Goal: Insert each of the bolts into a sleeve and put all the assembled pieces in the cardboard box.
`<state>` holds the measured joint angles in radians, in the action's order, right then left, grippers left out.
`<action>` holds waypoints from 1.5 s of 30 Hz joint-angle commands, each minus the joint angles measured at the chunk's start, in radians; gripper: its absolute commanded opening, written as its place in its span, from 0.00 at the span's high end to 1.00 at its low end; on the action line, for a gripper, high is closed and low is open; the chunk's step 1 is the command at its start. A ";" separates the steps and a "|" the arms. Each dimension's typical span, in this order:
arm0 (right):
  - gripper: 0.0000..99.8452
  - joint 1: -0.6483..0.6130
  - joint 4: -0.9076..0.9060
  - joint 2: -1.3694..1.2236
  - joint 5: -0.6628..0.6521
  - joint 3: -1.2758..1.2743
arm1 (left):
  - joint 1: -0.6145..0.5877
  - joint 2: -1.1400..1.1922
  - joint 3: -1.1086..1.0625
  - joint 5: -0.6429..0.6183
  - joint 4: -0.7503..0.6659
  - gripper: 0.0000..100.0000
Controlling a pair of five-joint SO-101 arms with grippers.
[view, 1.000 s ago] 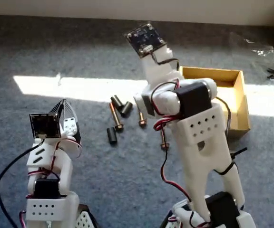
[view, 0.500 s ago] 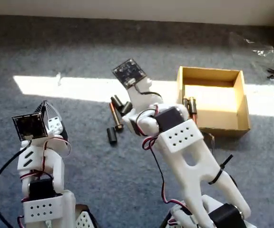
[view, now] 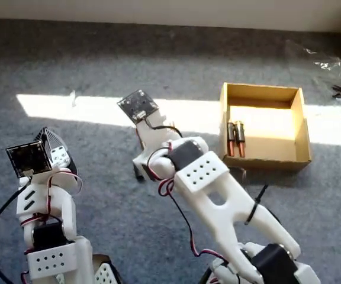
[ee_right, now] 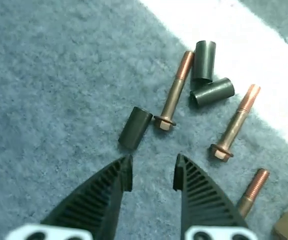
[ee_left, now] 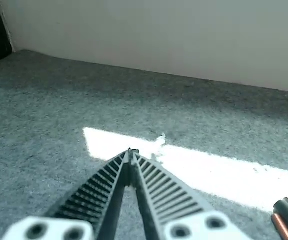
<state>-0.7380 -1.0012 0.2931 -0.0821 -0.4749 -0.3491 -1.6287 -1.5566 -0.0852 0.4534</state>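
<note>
The right hand (ee_right: 153, 165) hangs partly open above the loose bolts (ee_right: 174, 92) and sleeves (ee_right: 135, 128), which lie near the cardboard box (view: 264, 92). The left hand (ee_left: 130, 152) is closed and empty. The bolts look stiff, smooth and liable to roll, so a mid-shank grip seems best.

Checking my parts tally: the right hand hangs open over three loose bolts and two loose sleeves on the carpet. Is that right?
Not quite. The right wrist view shows three loose sleeves, not two. The rest holds: the right hand hangs open over three loose bolts on the carpet.
</note>
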 commanded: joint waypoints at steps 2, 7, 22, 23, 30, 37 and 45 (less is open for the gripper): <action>0.87 -0.010 0.030 -0.113 0.018 0.120 | -0.012 -0.015 0.007 0.002 0.020 0.99; 0.87 -0.012 0.030 -0.248 0.018 0.208 | -0.035 -0.015 0.007 0.003 0.018 0.99; 0.87 -0.030 0.021 -0.559 0.058 0.437 | -0.097 -0.015 -0.015 0.000 0.018 0.99; 0.87 -0.039 0.021 -0.572 0.060 0.443 | -0.097 -0.015 -0.015 0.000 0.018 0.99; 0.87 -0.058 0.025 -0.651 0.100 0.469 | -0.097 -0.015 -0.016 0.000 0.018 0.99; 0.87 -0.064 0.022 -0.674 0.160 0.489 | -0.096 -0.015 -0.018 0.000 0.018 0.99; 0.87 -0.061 0.021 -0.674 0.166 0.492 | -0.087 -0.015 -0.018 0.000 0.017 0.99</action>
<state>-0.7902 -0.9812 -0.3867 0.0729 -0.0284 -0.4304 -1.6287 -1.5812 -0.0852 0.4718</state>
